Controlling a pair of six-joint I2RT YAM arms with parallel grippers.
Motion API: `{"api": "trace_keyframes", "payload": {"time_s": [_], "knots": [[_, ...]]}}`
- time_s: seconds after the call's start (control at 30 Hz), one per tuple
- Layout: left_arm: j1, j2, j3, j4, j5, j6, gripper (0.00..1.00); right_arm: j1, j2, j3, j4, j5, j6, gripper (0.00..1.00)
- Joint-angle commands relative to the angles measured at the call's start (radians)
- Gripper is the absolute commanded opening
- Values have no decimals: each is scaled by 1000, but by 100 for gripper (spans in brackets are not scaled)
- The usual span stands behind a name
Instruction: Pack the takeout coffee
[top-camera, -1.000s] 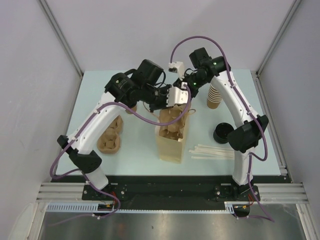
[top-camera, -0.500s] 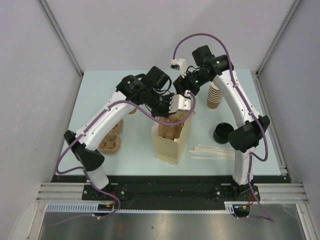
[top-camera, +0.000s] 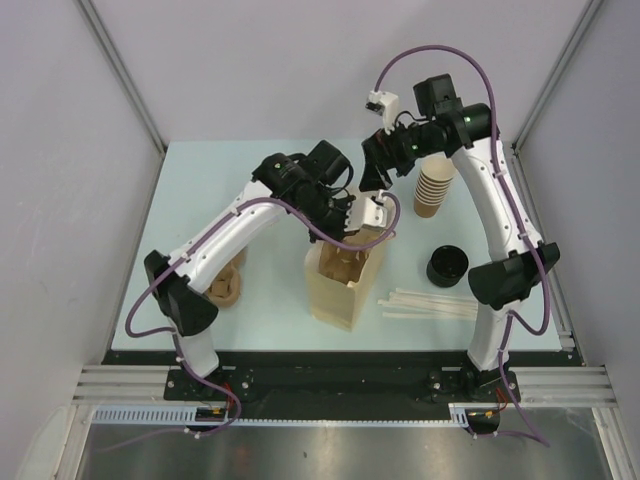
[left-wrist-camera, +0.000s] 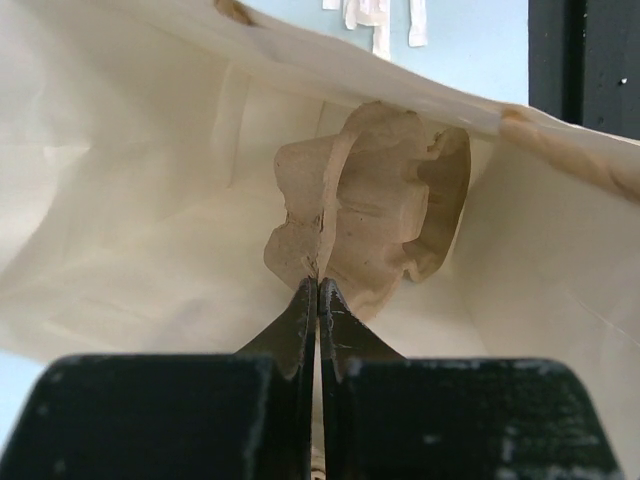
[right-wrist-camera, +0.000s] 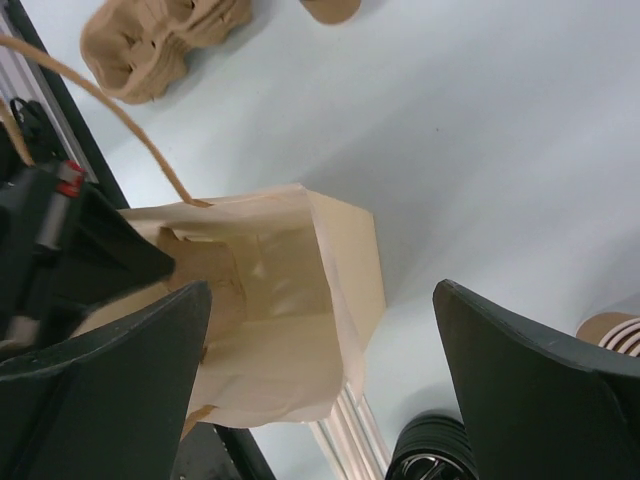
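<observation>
Inside bag (left-wrist-camera: 120, 200), left jaws pinching carrier (left-wrist-camera: 385, 205) (pulp), right jaws wide

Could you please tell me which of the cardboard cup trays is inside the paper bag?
The single tray pinched by the left claw, standing inside the bag; the other trays lie stacked on the table outside it.

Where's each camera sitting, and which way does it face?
Top external: above, behind the bases, looking down on the table; left arm and right arm show.
Left wrist: at the paper bag's mouth, facing the cup carrier; left gripper shut on it.
Right wrist: over the bag, facing down; right gripper open.
Shared: all show the bag.
</observation>
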Motion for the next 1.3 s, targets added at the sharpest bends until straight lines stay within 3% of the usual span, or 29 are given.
{"api": "trace_keyframes", "payload": {"time_s": [0.0, 0.57, 0.67, 0.8, 0.83, 0.97, 1.27], "knots": [[-3, 18, -11, 4, 49, 32, 0, -14, -53, 39, 52, -41, 48, 100], [16, 98, -60, 9, 69, 33, 2, -59, -65, 2, 44, -52, 38, 100], [20, 97, -42, 24, 59, 16, 11, -62, -73, -9, 39, -50, 30, 100], [22, 86, 17, 26, 52, -7, 47, -62, -79, -24, 41, -50, 18, 100], [22, 83, 28, 27, 50, -11, 52, -62, -79, -27, 42, -50, 15, 100], [22, 49, 60, 76, 27, -37, 64, -60, -74, -33, 42, -58, 13, 100], [20, -8, 66, 152, 12, -80, 72, -60, -73, -69, 46, -76, -8, 100]]}}
